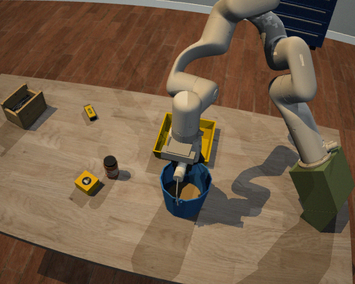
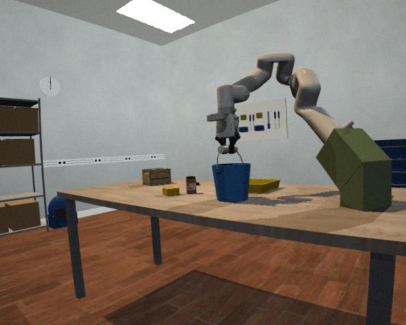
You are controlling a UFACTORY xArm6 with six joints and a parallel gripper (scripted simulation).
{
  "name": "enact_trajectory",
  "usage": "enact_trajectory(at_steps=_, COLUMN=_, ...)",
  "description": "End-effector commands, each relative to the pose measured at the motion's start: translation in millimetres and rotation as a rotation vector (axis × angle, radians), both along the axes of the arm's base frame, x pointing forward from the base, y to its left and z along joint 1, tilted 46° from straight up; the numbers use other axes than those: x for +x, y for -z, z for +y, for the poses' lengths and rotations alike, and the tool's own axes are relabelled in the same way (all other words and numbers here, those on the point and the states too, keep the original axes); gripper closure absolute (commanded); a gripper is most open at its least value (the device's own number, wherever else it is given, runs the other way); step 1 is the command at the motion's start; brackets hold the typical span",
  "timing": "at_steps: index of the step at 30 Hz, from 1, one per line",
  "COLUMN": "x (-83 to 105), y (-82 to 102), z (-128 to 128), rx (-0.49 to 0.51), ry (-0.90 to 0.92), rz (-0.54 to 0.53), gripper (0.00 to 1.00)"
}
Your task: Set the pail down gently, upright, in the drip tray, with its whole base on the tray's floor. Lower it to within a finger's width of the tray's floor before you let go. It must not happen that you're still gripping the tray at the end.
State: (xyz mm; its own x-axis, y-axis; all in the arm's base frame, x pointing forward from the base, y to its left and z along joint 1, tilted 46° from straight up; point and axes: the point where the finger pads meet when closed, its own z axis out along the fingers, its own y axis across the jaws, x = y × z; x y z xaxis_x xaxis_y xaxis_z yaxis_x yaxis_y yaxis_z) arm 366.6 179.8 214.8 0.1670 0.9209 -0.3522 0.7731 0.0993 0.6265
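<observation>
The blue pail (image 1: 185,191) stands upright on the table top, just in front of the yellow drip tray. It also shows in the exterior view (image 2: 231,181), with the tray (image 2: 263,185) behind and to its right. The pail's wire handle stands up, with a white grip (image 2: 227,149) at its top. My gripper (image 2: 228,147) points straight down above the pail and is shut on that white handle grip (image 1: 179,173). My wrist hides part of the tray's middle in the top view.
A dark-lidded jar (image 1: 110,167) and a yellow box (image 1: 86,181) stand left of the pail. A small yellow item (image 1: 90,112) and a wooden crate (image 1: 23,105) lie at the far left. My green base block (image 1: 321,188) stands at the right.
</observation>
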Motion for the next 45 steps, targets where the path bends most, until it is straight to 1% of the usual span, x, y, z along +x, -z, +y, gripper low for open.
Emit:
enact_trajectory(at_steps=1, x=0.2, y=-0.8, z=0.8, rx=0.002, ry=-0.001, rz=-0.001, gripper=1.0)
enact_trajectory(at_steps=31, x=-0.9, y=-2.1, z=1.5, rx=0.002, ry=-0.001, rz=-0.001, gripper=1.0)
enact_trajectory(at_steps=45, x=-8.3, y=-10.5, z=6.0, rx=0.002, ry=-0.001, rz=-0.001, gripper=1.0)
